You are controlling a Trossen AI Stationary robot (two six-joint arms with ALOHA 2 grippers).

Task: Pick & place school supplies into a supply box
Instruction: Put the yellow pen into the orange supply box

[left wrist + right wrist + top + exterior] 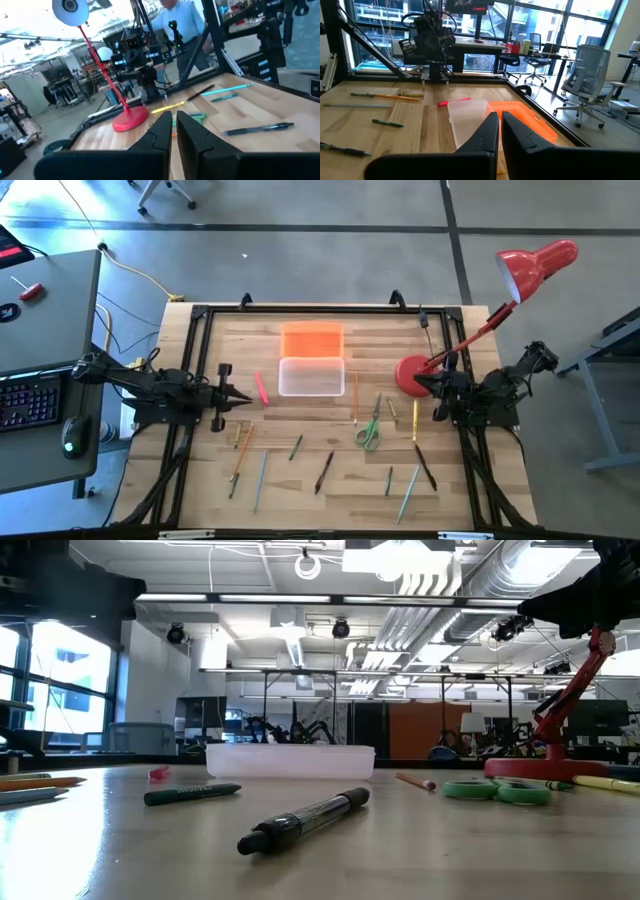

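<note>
Grey floor (330, 250), windows (385, 25), office chairs (592, 70).

The supply box (311, 377) is sitting mid-table with its lid (312, 340) lying just behind it. A marker (261, 388) is lying to its left, the scissors (369, 431) and lamp base (412, 375) to its right, and pencils and pens (324, 471) are lying scattered along the table's (300, 500) front.

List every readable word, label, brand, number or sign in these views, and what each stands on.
None can be read.
Green marker: dark print along the barrel, too small to read.
Clear pen: no legible marking.
Keyboard beside the table: keys lit, legends too small.
Box and orange lid: no label shows.
</note>
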